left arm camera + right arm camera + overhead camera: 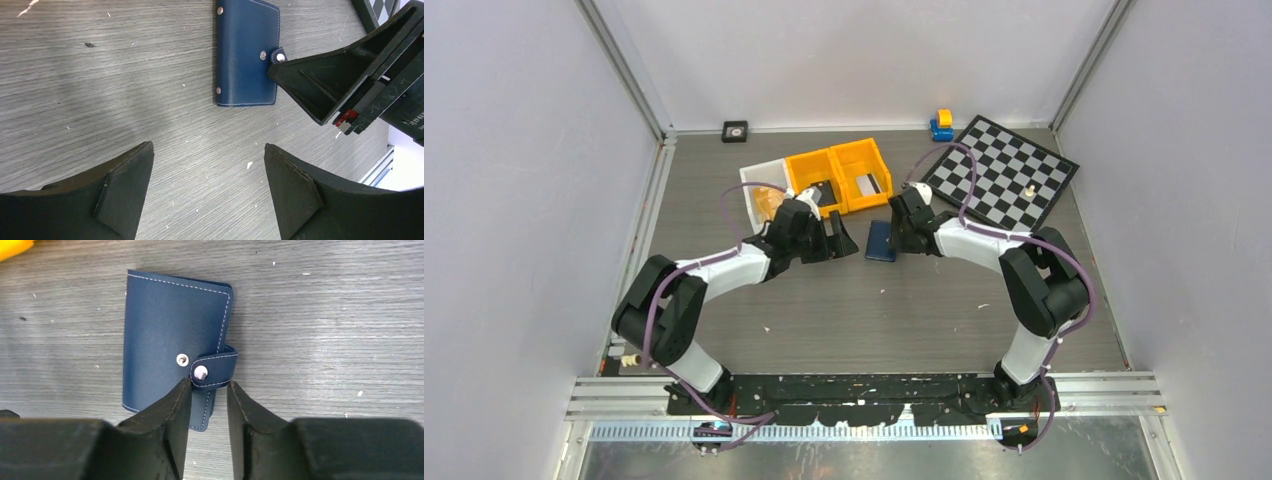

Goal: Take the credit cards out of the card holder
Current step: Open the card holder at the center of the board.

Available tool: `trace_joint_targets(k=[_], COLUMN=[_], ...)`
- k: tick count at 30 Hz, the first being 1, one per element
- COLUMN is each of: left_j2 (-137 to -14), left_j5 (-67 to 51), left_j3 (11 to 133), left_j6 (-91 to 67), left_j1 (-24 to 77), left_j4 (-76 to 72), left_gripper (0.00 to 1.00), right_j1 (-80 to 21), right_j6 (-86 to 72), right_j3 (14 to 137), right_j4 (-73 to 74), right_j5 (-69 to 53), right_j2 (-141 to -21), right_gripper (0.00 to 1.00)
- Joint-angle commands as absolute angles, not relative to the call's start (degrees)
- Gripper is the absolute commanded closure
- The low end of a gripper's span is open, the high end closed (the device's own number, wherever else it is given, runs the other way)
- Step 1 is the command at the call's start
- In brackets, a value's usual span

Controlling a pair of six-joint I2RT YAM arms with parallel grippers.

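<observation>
Opening the card holder [170,325]: right fingers [170,410] narrowed astride its snap tab [216,371], grip unclear; left fingers [125,185] spread, empty, beside it. Next, lift the flap.

Wide left fingers [125,192], part-closed right fingers [170,422]

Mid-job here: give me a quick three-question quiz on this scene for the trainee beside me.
1. Fill in: the left end effector has its jaws ____, with nothing between them.
2. True or false: the navy-blue folded leather-look card holder lies unfolded with cards showing.
3. Which end effector is at the holder's snap tab? A) left end effector B) right end effector C) neither

Key: 1 open; 2 false; 3 B.
</observation>
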State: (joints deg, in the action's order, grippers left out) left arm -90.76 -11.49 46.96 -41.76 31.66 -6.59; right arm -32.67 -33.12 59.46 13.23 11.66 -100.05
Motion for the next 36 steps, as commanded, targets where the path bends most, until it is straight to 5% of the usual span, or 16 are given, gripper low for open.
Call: trace_joint_targets(k=[1,7,17,36], left_j2=[-87.21,-86.06,-86.91,-97.78], left_j5=[-9.84,-9.95,-11.44,-23.08], left_j3=[46.17,45.73,45.91,52.31], left_j6=[-41.62,-40.9,-40.73,-37.64], left_j1=[31.82,31.81,31.98,34.68], left_j4=[-9.15,-9.49,-10.34,-14.59], left_gripper=[0.17,0.17,0.17,0.17], right_j1=[-32.94,-32.92,-32.98,-32.93], right_j6=[-32.1,-31.98,-31.18,-31.85], right_j3=[61.8,58.79,52.5,50.82], right_j4=[13.51,10.87,4.08,0.27], right_j5=[12.67,11.59,7.3,0.79], right_j2=[-99.67,-94.96,-84.16,-82.92], right_gripper=[0.72,0.98,1.0,1.0])
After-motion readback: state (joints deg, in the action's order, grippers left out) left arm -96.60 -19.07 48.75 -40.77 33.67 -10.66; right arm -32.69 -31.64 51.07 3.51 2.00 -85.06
